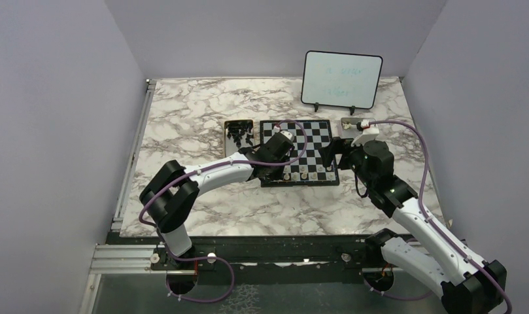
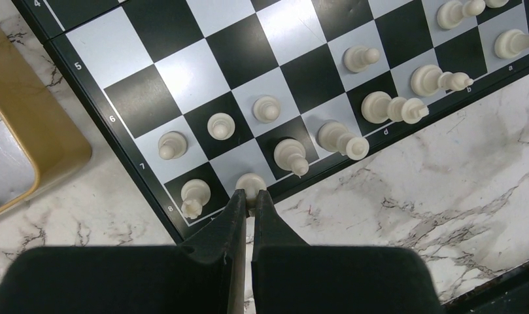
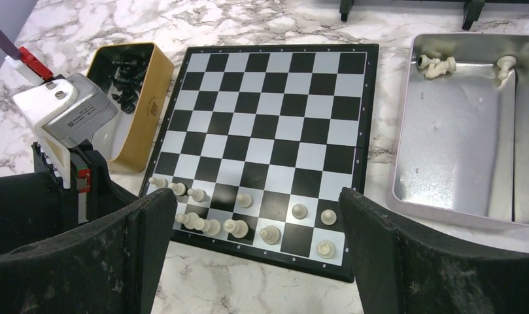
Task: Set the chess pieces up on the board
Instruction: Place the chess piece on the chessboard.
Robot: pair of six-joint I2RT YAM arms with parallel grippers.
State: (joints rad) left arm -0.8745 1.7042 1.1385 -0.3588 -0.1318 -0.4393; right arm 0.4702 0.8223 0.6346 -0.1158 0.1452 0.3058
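Step in hand: seating one white piece (image 2: pixel 250 186) on the board (image 3: pixel 274 111), which lies mid-desk toward the far edge.

The left gripper (image 2: pixel 250 201) stands over the board corner nearest the desk's near-left corner. Its fingers (image 2: pixel 235 219) are almost together on that piece. It does not appear pinched, though the contact itself is hidden under the tips. The right gripper (image 3: pixel 258 196) hangs spread wide and empty above the board's right edge.

The other white pieces (image 2: pixel 340 137) stand in the two rows facing the near edge, some just beside your target. Leave it only when the base sits flat inside its square. Part the fingers slightly, then lift straight up so neither finger clips a neighbour.

A few more pieces lie in the silver tray (image 3: pixel 458 144) toward the far-right corner. Black pieces (image 3: pixel 124 85) lie in the gold tray (image 3: pixel 152 104).
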